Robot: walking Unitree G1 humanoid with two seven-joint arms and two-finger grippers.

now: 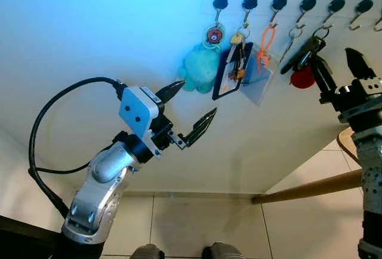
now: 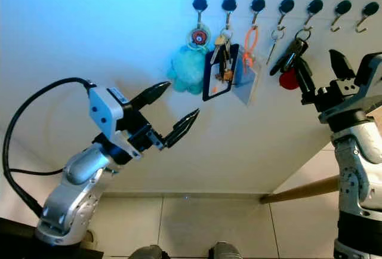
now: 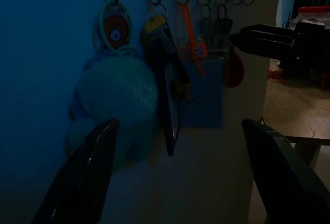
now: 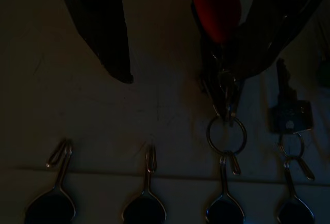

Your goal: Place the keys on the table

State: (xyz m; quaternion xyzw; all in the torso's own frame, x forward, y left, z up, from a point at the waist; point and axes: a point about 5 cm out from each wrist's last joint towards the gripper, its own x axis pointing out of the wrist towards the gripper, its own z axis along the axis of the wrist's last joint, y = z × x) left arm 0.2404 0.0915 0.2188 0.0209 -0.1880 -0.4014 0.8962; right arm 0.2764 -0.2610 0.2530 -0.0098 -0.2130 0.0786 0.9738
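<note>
White wall point(image 1: 89, 26) fills most of the head view, blue-tinted light strongest toward 10 o'clock. Row of black-knobbed hooks point(image 1: 307, 3) runs along 12 to 2 o'clock. Pale tiled floor point(image 1: 197, 223) with grout lines at 6 o'clock, baseboard seam point(image 1: 197, 194) above it. Wooden table leg point(image 1: 310, 188) angles in at 4 o'clock, rounded table edge point(image 1: 345, 145) at 3 o'clock. Wrist views dark.
</note>
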